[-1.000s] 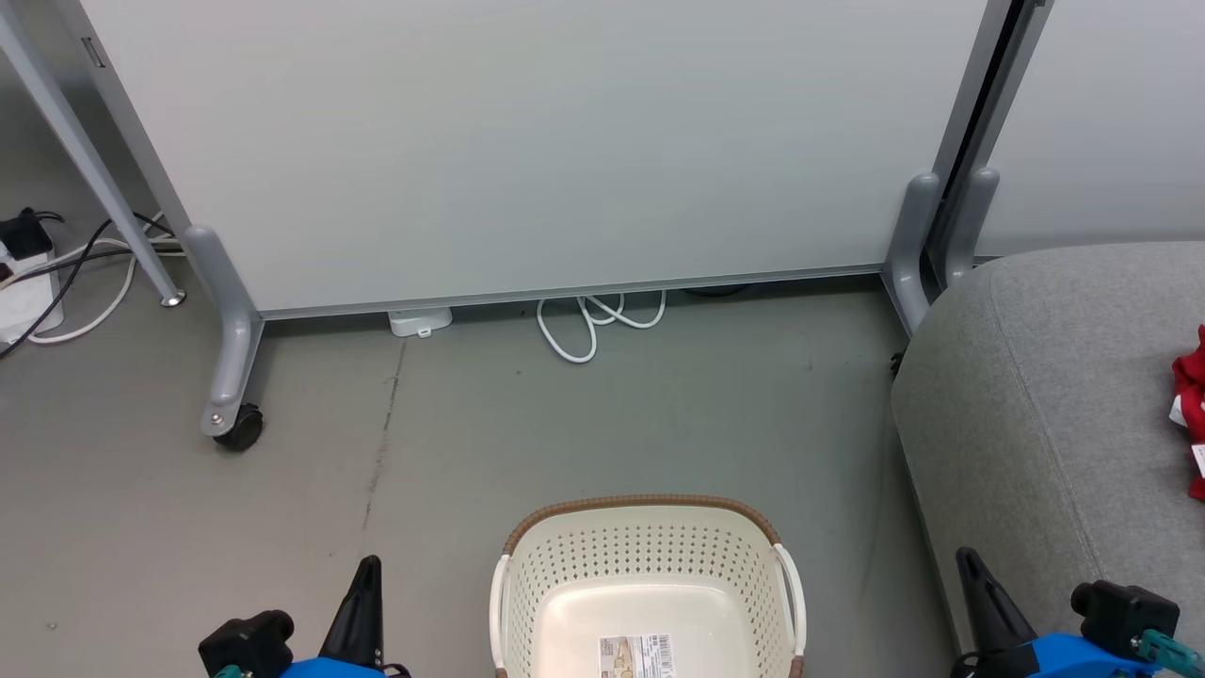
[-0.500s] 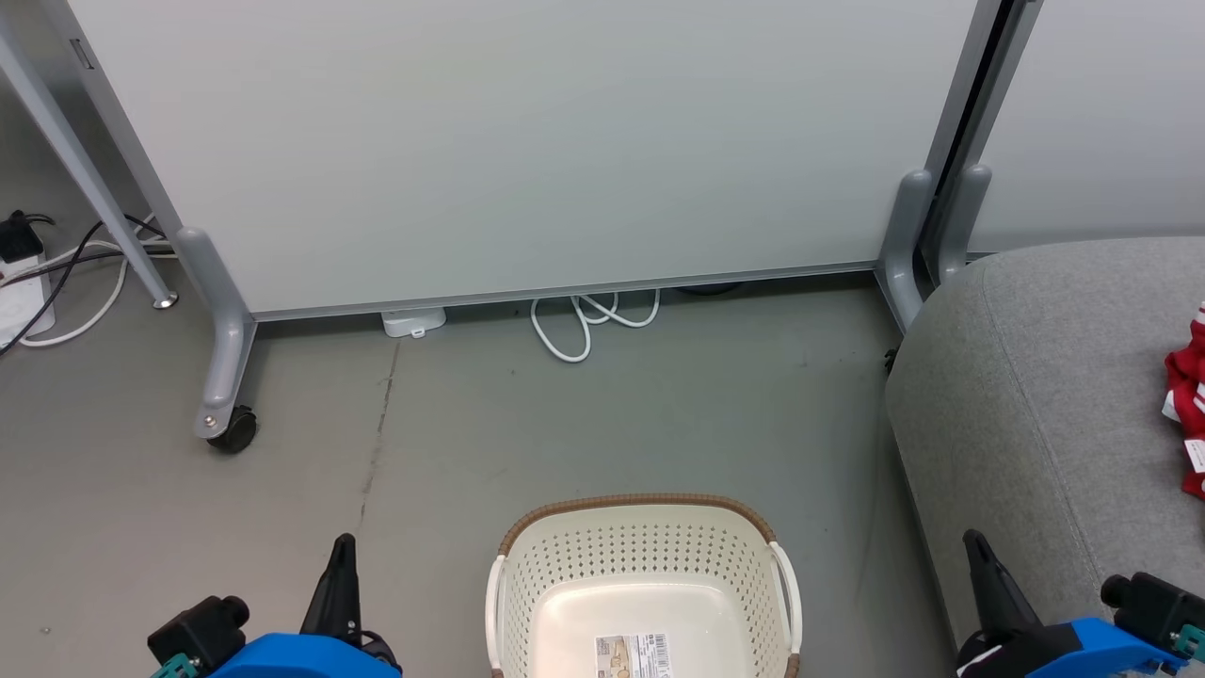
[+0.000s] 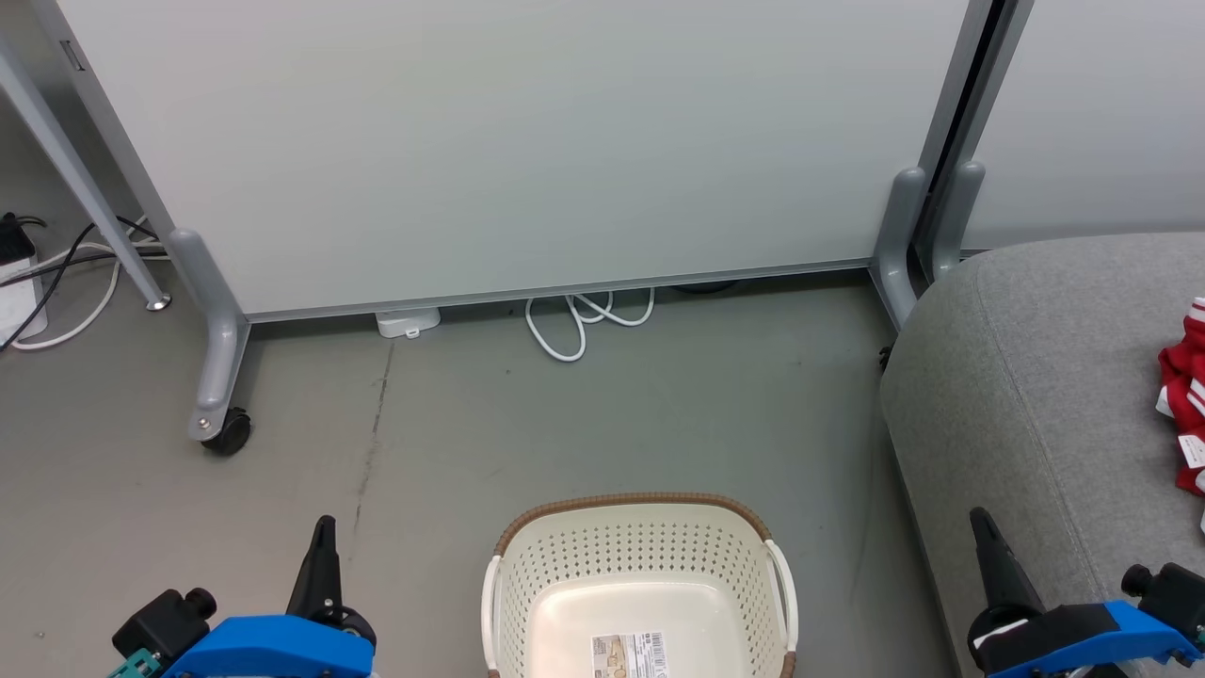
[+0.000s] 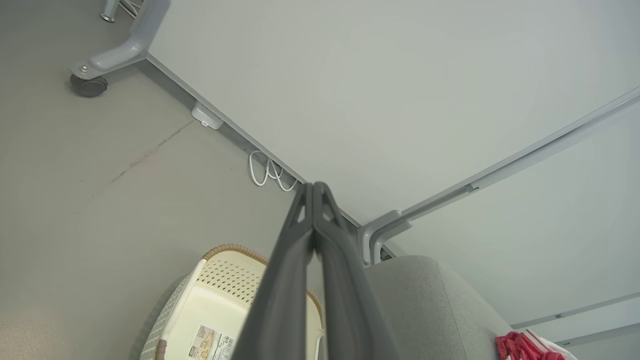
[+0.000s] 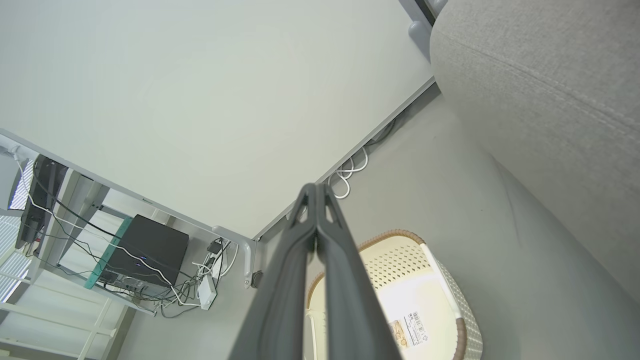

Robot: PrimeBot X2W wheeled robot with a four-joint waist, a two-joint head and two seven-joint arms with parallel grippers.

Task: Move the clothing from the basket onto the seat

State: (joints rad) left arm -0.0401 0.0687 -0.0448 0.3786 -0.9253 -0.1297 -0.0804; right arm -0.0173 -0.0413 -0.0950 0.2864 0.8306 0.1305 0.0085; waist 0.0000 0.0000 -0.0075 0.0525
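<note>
Now the left gripper (image 4: 313,190) and right gripper (image 5: 316,189) have drifted outward, away from the basket (image 3: 640,556), each with fingers pressed together on nothing. The basket is empty and the red clothing (image 3: 1184,377) lies on the seat (image 3: 1036,377) at the right, so the task looks finished.

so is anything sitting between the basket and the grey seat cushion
Nothing visible does: only a bare strip of grey floor separates the cream perforated plastic basket from the large grey fabric seat. The basket's visible bottom holds no clothing, and red fabric clothing with white trim already lies on the seat.
</note>
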